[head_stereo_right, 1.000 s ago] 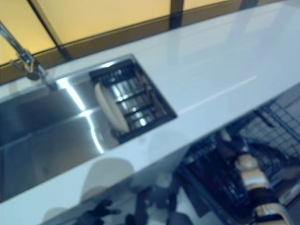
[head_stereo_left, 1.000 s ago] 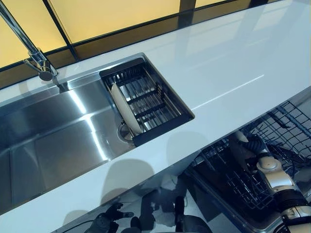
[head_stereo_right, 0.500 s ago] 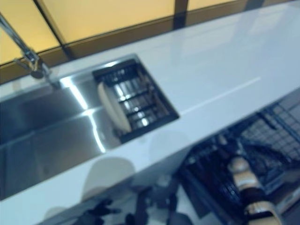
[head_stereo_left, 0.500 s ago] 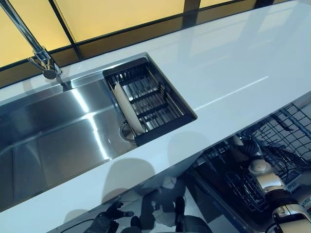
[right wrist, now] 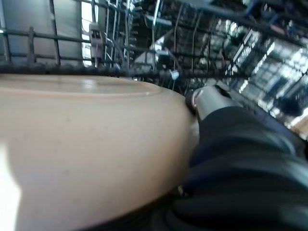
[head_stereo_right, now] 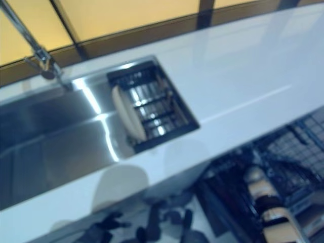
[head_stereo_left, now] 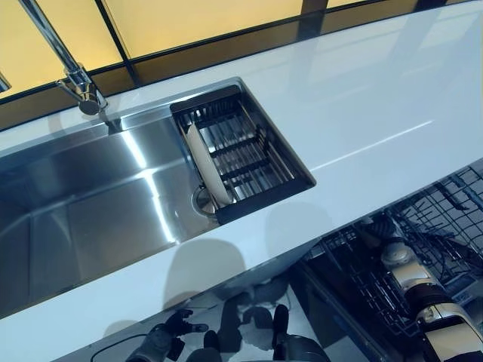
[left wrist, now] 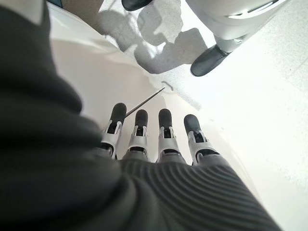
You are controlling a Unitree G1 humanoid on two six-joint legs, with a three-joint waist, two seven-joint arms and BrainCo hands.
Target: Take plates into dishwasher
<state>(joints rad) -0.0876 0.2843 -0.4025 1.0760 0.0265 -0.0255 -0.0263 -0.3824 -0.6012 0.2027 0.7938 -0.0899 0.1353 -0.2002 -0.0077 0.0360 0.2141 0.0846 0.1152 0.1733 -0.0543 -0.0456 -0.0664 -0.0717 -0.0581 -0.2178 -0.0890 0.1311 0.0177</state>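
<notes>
Against the palm of the right hand (right wrist: 231, 144) lies a beige plate (right wrist: 86, 149), its rim running under the one finger that shows at the plate's edge; the hand has hold of it. Beyond the fingers stands the dark wire dishwasher rack (head_stereo_left: 445, 226), just past the plate. Well away from this hand, a second plate (head_stereo_left: 207, 175) stands on edge in the black sink rack (head_stereo_left: 249, 154), set in the steel sink (head_stereo_left: 83, 204). Below the white counter (head_stereo_left: 362, 98), the left hand (left wrist: 159, 139) hangs with fingers straight, holding nothing.
</notes>
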